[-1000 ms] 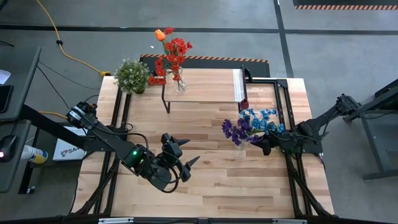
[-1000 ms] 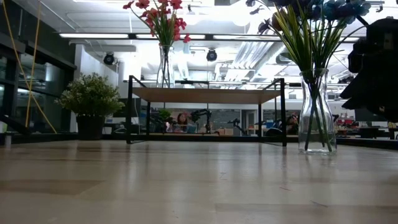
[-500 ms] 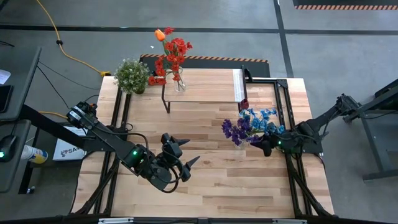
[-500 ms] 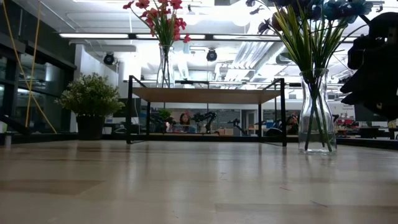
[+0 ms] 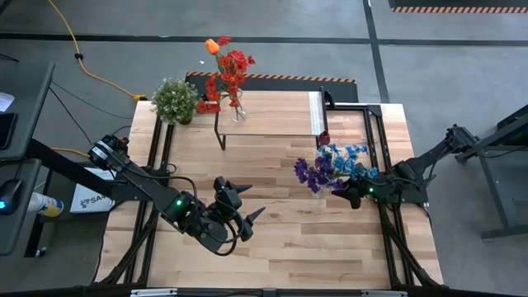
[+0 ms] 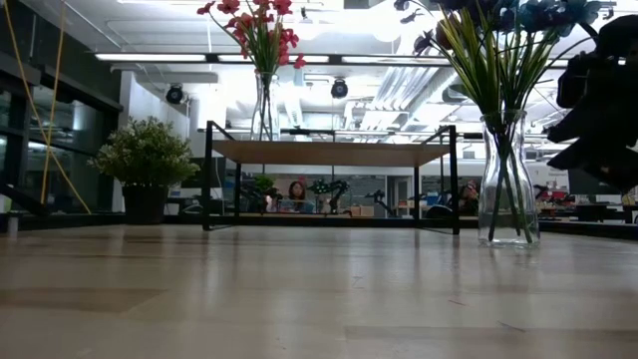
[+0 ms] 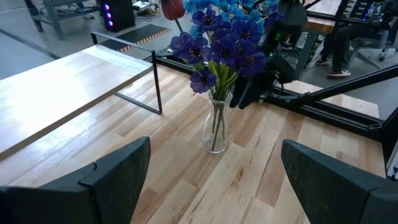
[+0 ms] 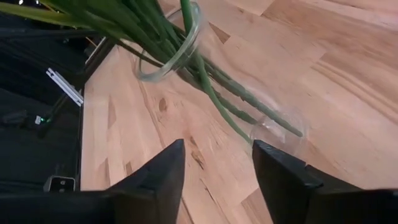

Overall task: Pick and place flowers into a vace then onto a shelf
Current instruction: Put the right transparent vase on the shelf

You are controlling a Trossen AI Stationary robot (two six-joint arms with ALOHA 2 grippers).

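Beside vase (image 5: pixel 317 191) | right gripper (image 5: pixel 350 198) parted | flowers (image 5: pixel 330 165) inside

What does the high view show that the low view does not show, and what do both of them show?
Only the high view shows the left gripper, open over the near part of the table, and the right gripper beside the purple and blue flowers.

Only the low view shows the room behind the table, with a person seated far off under the shelf.

Both show the shelf, the red flowers in a glass vase on it, the potted plant, and the purple and blue bunch in its own vase.
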